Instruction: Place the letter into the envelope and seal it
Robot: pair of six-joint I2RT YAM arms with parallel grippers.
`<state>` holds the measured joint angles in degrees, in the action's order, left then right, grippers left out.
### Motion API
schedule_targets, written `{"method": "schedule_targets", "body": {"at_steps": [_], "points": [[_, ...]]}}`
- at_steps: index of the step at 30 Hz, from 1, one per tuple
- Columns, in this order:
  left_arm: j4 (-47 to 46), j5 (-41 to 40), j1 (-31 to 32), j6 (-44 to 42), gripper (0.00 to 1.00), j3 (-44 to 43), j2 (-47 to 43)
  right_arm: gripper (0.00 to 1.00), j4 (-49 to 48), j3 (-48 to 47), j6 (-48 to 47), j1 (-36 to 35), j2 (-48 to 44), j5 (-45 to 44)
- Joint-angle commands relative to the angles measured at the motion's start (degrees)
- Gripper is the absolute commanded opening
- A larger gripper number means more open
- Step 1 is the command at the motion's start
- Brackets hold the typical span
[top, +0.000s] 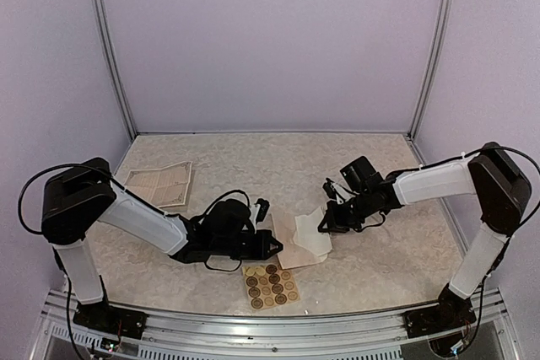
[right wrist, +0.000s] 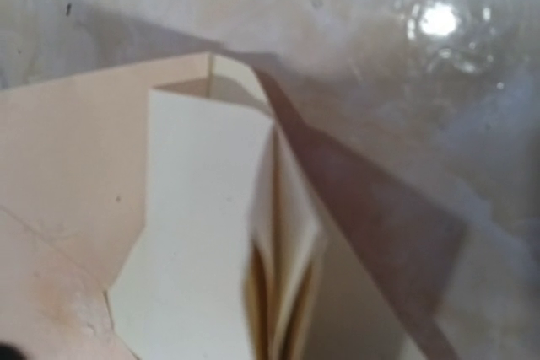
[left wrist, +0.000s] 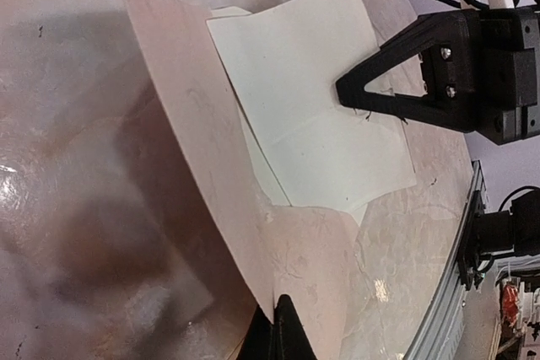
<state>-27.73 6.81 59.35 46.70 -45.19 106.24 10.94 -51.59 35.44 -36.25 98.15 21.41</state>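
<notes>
The left pincer (top: 275, 246) is closed on the edge of the envelope (top: 293, 242), which spreads out just ahead of its tips. The right pincer (top: 324, 223) is clamped on the folded letter (left wrist: 295, 65), which reaches from its tips over the envelope.

Tabletop lot: two black-and-white arms meeting at one envelope.
Left gripper (top: 276, 246): jaws closed, tips touching the edge of the pale tan paper envelope (top: 291, 246), which lies between the two tools. Right gripper (top: 323, 226): jaws closed, tips at the white folded paper letter (top: 315, 233), which lies over the envelope's side nearest that tool. Tan sheet of round brown stickers (top: 270, 284): just beside the left gripper, on the arm-base side. Shallow cream tray: well behind the left gripper, beyond its forearm. Beige mottled table (top: 253, 166) beneath all.
</notes>
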Motion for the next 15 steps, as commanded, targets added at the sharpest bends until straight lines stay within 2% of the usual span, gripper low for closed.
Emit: {"method": "schedule_targets", "body": {"at_steps": [1, 4, 7, 10, 15], "points": [[1.3, -3.1, 0.2, -0.5, 0.00, -0.2, -1.5, 0.00, 0.8, -0.1, 0.0, -0.2, -0.8, -1.2], [0.2, -3.4, 0.0, -0.4, 0.02, 1.1, -2.7, 0.00, 1.4, 0.7, 0.0, 0.2, -2.2, -1.6], [-3.6, -0.5, -1.0, 1.2, 0.15, 2.8, -2.9, 0.00, 1.7, 0.9, -0.6, 0.3, -2.0, -1.0], [-9.4, 3.0, -2.3, 3.8, 0.24, 4.7, -2.4, 0.00, 1.4, 1.5, -0.7, 0.3, -1.3, 0.0], [-16.3, 6.4, -3.8, 7.1, 0.27, 6.4, -0.4, 0.00, 0.4, 2.6, -0.9, 0.2, -1.6, 1.0]]}}
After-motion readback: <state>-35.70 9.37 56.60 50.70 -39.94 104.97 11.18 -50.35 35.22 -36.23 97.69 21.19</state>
